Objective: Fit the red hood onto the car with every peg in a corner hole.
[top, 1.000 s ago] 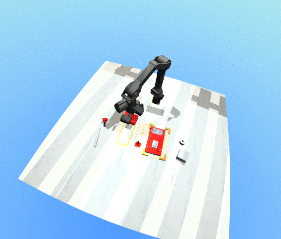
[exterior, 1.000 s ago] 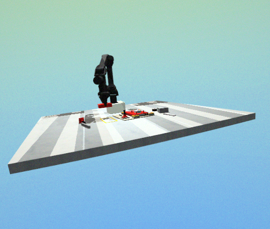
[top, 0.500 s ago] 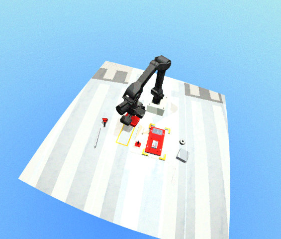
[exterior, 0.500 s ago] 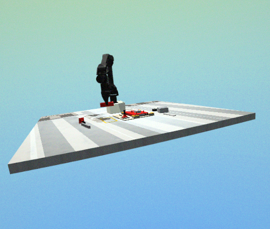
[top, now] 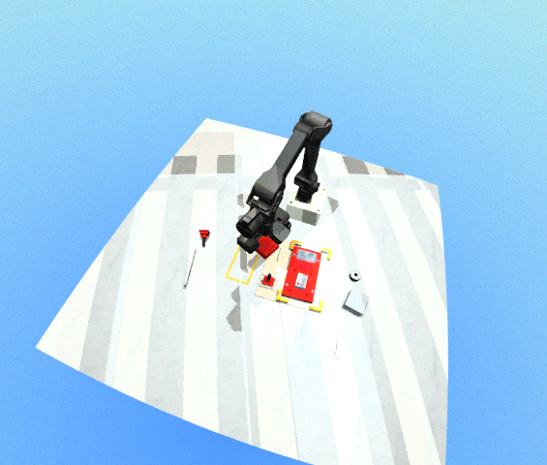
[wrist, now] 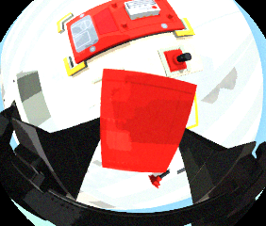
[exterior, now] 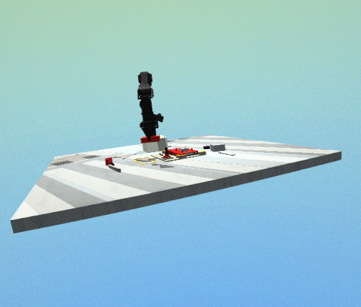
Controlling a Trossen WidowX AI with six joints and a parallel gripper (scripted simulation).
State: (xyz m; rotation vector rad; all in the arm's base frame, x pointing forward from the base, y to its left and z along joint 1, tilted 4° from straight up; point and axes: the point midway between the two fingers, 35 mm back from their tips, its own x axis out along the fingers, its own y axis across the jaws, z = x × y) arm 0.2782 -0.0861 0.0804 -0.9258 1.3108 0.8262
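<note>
Striped table [top: 233,390] [exterior: 124,185], hand [top: 259,246] [exterior: 149,139] [wrist: 142,126] fairly wide, closed on raised red hood [top: 266,247] [exterior: 149,139] [wrist: 144,122].

The top view looks steeply down from high above and well back, taking in nearly all of the striped table [top: 163,380] [exterior: 206,183], with the arm's base [top: 303,213] [exterior: 152,146] beyond the chassis [top: 302,280] [exterior: 183,151] [wrist: 119,24]. The exterior view stands far off, only slightly above the tabletop, facing the arm [top: 283,165] [exterior: 145,89] across the table's near edge. The wrist view looks downward from close behind the gripper [top: 262,244] [exterior: 149,137] [wrist: 144,129], its fingers reaching in from both lower sides and the hood [top: 266,246] [exterior: 149,139] [wrist: 144,122] filling the middle. All three share the chassis, the hood and the yellow outline [top: 237,278] [exterior: 145,164] [wrist: 197,113]; the top and exterior views also share the whole arm.
</note>
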